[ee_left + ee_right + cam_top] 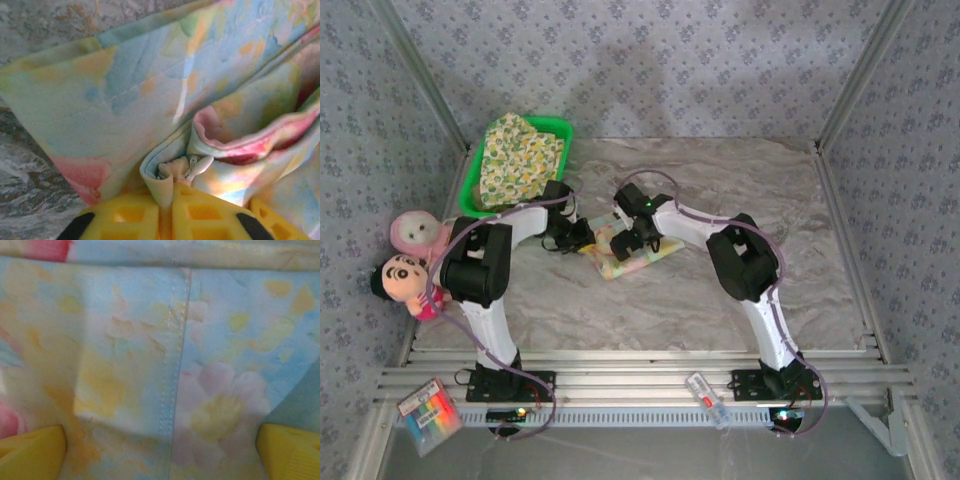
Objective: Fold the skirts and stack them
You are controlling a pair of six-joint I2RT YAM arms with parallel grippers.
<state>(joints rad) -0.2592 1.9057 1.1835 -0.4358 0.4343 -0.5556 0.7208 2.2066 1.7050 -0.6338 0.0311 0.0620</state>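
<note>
A pastel pink-yellow-blue skirt (642,258) lies folded on the marble table top, between the two arms. My left gripper (582,238) is at its left end. In the left wrist view the yellow fingers (125,215) stand almost together, with a fold of the pastel skirt (150,85) pinched in the slit of the left gripper (167,192). My right gripper (625,240) hangs low over the skirt's middle. Its yellow fingertips (32,450) stand wide apart, with the pastel skirt (175,365) and its stitched seam spread flat beneath the open right gripper (162,450). A yellow-green floral skirt (520,160) lies in the basket.
The green plastic basket (563,128) stands at the back left. Two plush dolls (410,260) lie against the left wall beside the left arm. A colourful packet (428,413) and a small tag (705,390) rest on the front rails. Patterned walls close in three sides.
</note>
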